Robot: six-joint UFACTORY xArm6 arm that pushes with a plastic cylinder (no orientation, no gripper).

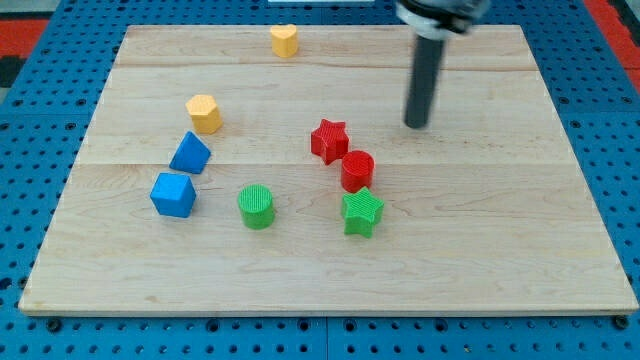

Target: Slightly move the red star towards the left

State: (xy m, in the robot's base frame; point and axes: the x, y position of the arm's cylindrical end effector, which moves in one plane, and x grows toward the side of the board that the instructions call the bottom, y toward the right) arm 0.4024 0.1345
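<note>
The red star (329,140) lies near the middle of the wooden board (480,230). A red cylinder (357,171) touches it at its lower right, and a green star (362,212) sits just below that cylinder. My tip (416,124) is at the end of the dark rod, to the right of the red star and slightly above it, with a clear gap between them.
A green cylinder (256,207) sits left of the green star. A blue cube (172,194) and a blue wedge-like block (190,153) lie at the left. A yellow hexagonal block (204,113) is above them. A yellow heart (284,40) is near the top edge.
</note>
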